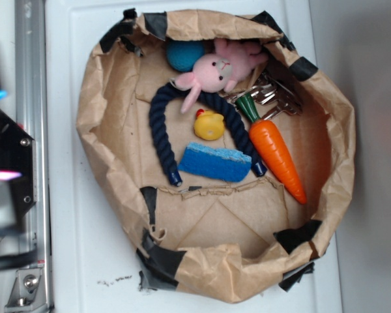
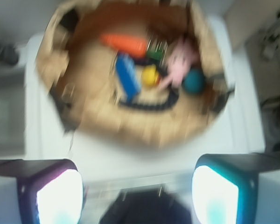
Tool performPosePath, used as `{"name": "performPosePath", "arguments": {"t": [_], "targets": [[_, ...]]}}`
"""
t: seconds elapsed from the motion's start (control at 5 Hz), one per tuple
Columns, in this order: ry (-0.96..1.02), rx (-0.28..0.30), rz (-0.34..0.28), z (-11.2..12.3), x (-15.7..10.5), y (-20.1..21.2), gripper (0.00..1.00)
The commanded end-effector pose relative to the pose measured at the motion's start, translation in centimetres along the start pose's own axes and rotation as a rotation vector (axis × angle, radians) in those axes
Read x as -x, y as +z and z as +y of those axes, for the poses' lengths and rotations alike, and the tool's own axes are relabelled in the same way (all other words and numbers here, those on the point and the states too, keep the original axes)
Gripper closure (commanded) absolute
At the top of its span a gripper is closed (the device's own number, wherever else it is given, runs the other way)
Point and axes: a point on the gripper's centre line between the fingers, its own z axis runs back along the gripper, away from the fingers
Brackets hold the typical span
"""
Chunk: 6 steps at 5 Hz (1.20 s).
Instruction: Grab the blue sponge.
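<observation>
Where the exterior view looks down, the blue sponge (image 1: 216, 162) lies flat in the paper bag (image 1: 104, 163), between the ends of the navy rope toy (image 1: 161, 124) (carrot (image 1: 277, 159) beside). In the blurred wrist view, the pincer (image 2: 137, 196) stands open, well apart from the sponge (image 2: 127, 77).

This looks like a robot lab set up for testing, not a home. A brown paper bag (image 1: 215, 261) patched with black tape (image 1: 158, 261) lies open on a plain white table (image 1: 78, 228). Left of the bag runs a metal rail (image 1: 32, 98) with bolts, beside dark robot parts. Toys sit inside the bag. Past the table, on the wrist view, the room is too blurry to tell.
</observation>
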Motion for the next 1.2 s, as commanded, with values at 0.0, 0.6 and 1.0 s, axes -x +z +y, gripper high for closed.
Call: {"name": "performPosePath", "arguments": {"t": [0.0, 0.6, 1.0], "targets": [[-0.019, 0.004, 0.062, -1.0, -7.5, -9.0, 0.00], [-0.244, -0.043, 0.288, -4.8, -3.2, -21.3, 0.00], [-0.291, -0.071, 0.360, -5.1, -5.9, -22.8, 1.00]]}}
